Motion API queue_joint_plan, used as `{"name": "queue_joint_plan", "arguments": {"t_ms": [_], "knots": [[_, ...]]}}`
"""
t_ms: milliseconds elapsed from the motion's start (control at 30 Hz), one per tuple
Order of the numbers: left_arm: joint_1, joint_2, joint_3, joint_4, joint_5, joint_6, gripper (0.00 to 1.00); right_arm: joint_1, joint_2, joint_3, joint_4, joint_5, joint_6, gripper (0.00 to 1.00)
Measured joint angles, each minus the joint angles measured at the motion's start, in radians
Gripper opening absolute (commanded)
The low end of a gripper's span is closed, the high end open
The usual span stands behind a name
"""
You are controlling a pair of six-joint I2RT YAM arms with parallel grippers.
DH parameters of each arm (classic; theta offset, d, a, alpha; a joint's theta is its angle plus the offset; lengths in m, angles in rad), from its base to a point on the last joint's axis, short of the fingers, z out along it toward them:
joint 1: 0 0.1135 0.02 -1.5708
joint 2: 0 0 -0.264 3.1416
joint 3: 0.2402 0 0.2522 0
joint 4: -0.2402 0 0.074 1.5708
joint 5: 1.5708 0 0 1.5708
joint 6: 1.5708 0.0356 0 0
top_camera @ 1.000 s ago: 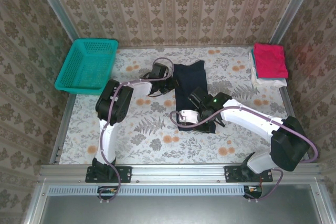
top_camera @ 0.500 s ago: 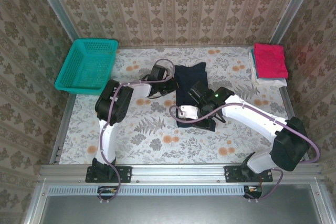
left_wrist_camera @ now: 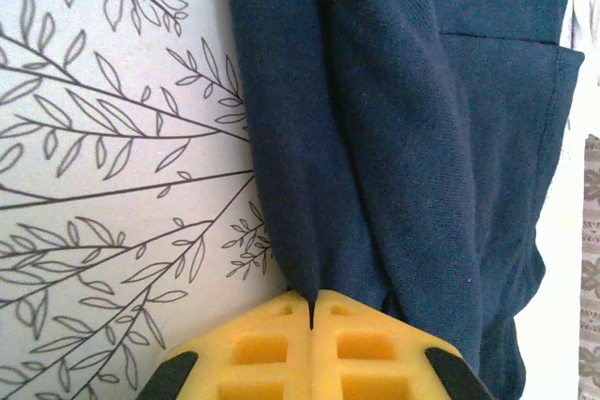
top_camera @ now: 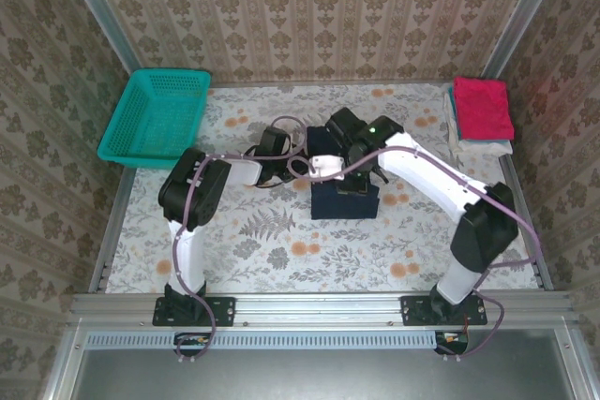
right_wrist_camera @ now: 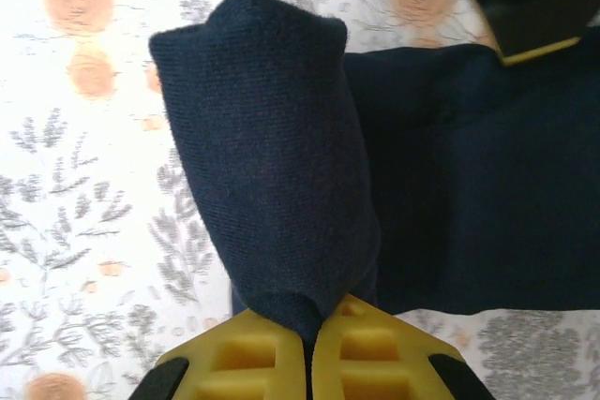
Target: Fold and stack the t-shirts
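Top external | t-shirts 4: navy [top_camera: 345, 204], pink [top_camera: 483, 105], teal, white [top_camera: 480, 147] | basket [top_camera: 170, 74] 1

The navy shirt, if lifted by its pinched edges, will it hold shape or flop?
Probably floppy: the navy shirt bends into a soft hump at the right gripper. Likely light, since a pinch by the left gripper gathers it into folds. Its knit looks grippy, so slipping seems unlikely.
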Motion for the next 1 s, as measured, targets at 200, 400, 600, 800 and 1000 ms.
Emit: {"name": "queue_joint_plan", "arguments": {"t_ms": [200,400,600,800,1000], "knots": [[0.026,0.019,0.000,0.026,0.068,-0.023,0.00,-0.053,0.189,0.215,-0.050,0.038,-0.067,0.00],[0.039,0.031,0.006,0.029,0.111,-0.029,0.00,-0.097,0.314,0.403,-0.101,0.063,-0.117,0.00],[0.046,0.040,0.029,-0.010,0.134,-0.028,0.00,-0.116,0.399,0.549,-0.137,0.070,-0.161,0.00],[0.051,0.047,0.048,-0.040,0.150,-0.020,0.00,-0.127,0.486,0.669,-0.159,0.082,-0.191,0.00],[0.053,0.050,0.056,-0.052,0.158,-0.014,0.00,-0.144,0.559,0.748,-0.173,0.097,-0.209,0.00]]}}
